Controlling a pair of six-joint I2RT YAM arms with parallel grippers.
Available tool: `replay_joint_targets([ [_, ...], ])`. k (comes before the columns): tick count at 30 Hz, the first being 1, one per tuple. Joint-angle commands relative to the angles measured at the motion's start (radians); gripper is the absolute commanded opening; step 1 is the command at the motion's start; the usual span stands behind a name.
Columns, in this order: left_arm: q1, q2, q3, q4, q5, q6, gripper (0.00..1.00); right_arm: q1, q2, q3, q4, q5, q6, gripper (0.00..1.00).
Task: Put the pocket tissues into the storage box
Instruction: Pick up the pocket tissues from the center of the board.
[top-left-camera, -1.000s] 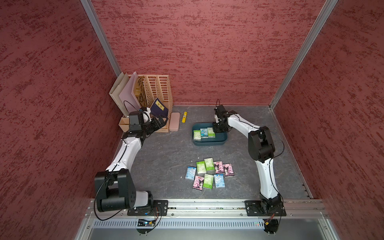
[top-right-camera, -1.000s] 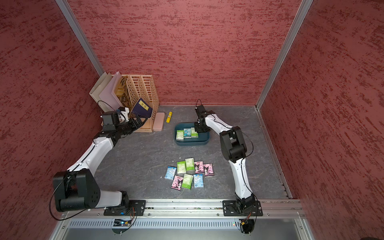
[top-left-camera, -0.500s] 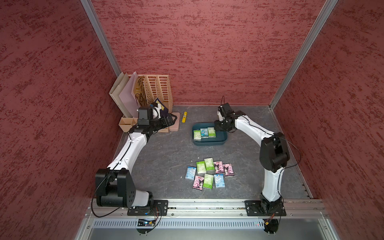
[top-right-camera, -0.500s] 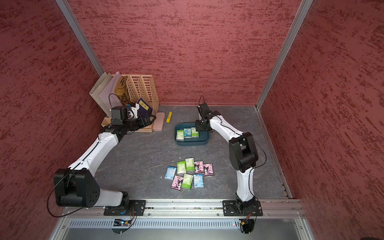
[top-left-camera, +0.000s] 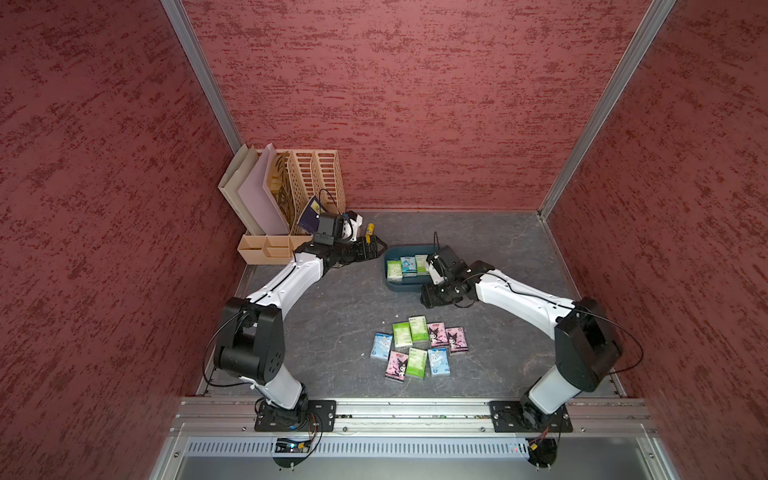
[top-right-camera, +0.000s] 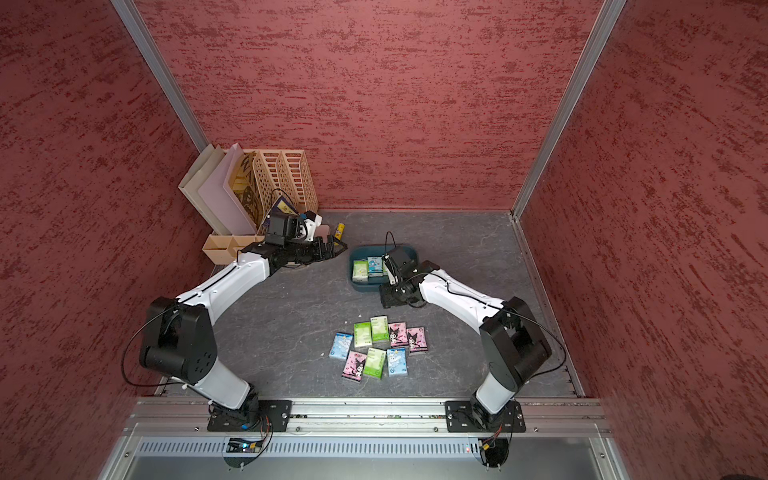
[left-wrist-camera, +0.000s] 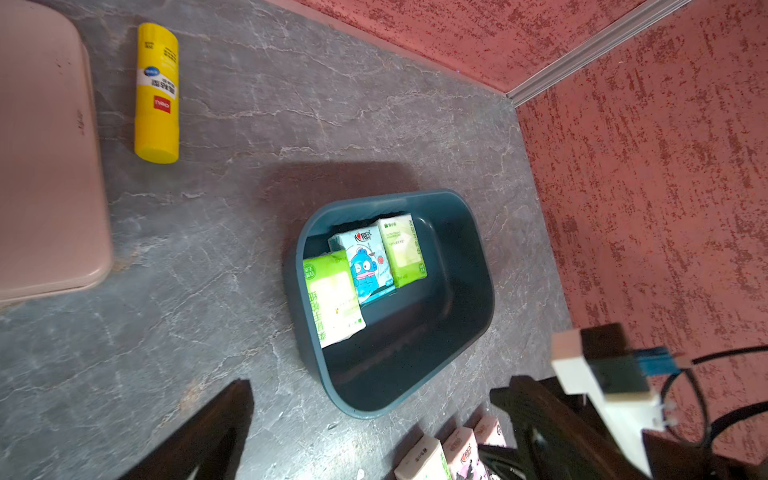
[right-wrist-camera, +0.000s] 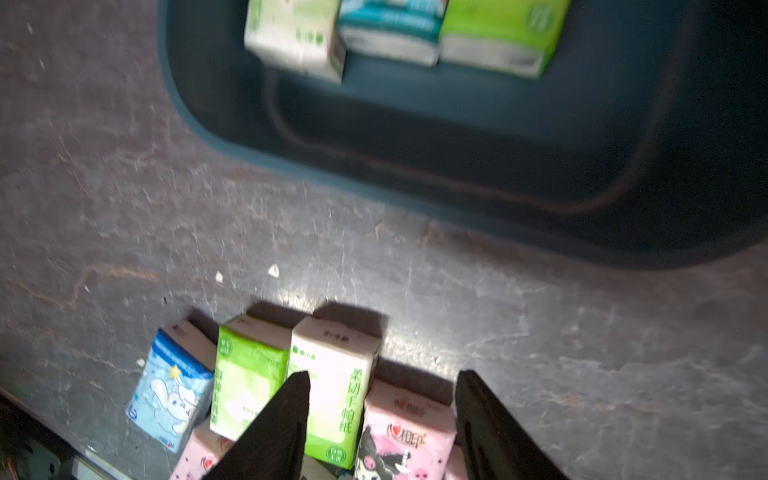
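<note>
Storage box on bench, far centre. Left gripper wide, empty, beside it. Right gripper part-open, empty, over pocket tissues left on bench. I count eight there, three in box; roughly quarter done.

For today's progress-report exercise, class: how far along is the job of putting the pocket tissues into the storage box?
Done: three packs, green, blue and green, lie in the storage box. In hand: nothing. The right gripper hangs open above the table beside the box, and the left gripper is open and empty near the yellow tube. Left: eight packs lie clustered on the table.
</note>
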Motion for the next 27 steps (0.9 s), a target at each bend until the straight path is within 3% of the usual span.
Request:
replay_joint_targets([
  [1, -0.003, 0.044, 0.013, 0.062, 0.088, -0.059, 1.00, 0.026, 0.013, -0.011, 0.082, -0.054, 0.046, 0.59],
  [9, -0.018, 0.076, 0.019, 0.072, 0.097, -0.070, 1.00, 0.033, 0.099, -0.009, 0.111, -0.128, 0.040, 0.54],
  [27, -0.015, 0.083, 0.037, 0.027, 0.073, -0.035, 1.00, 0.039, 0.135, -0.072, 0.129, -0.147, 0.049, 0.54],
])
